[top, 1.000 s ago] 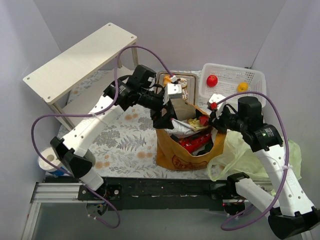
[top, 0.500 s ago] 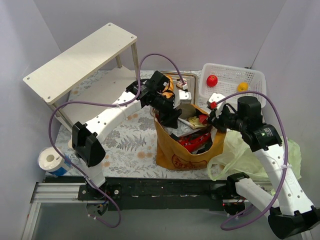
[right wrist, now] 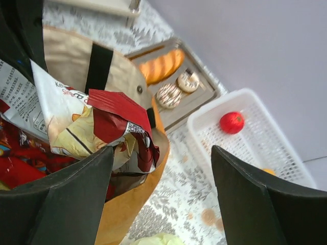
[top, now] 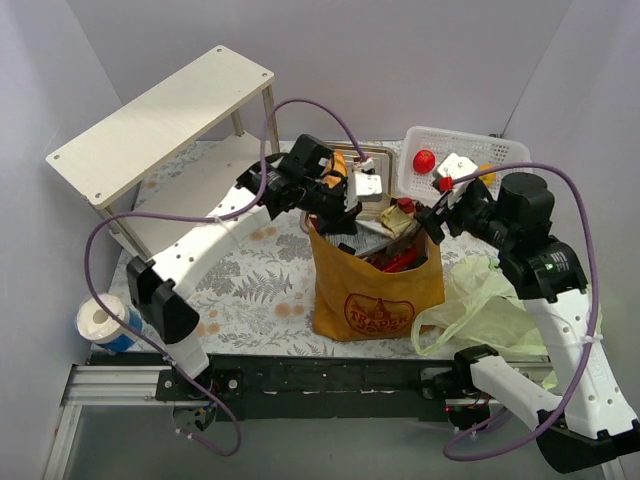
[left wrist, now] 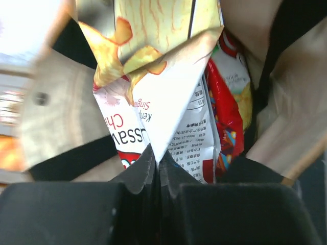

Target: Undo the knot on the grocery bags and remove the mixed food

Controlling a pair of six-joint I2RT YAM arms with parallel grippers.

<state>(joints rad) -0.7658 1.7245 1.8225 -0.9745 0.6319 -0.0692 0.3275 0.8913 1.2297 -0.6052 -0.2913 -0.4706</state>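
While the left tool (left wrist: 158,166) pinches one snack packet (left wrist: 163,102), its long axis running up the frame, the right tool (right wrist: 162,153) is spread above the one upright orange tote (top: 375,290) at centre. Upper centre lie two donuts (right wrist: 168,94) and one baguette (right wrist: 161,64), slanting toward the upper right. One apple (right wrist: 232,122) sits in the basket (right wrist: 286,148).

Left claw (left wrist: 157,161) is pinched closed, right claw (right wrist: 162,158) spread wide.

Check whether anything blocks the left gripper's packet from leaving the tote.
Nothing visible does. The left gripper is shut on a corner of the white-and-red packet; the tote stands open and its black handle runs beside the packet, not across. The open right gripper sits off at the rim.
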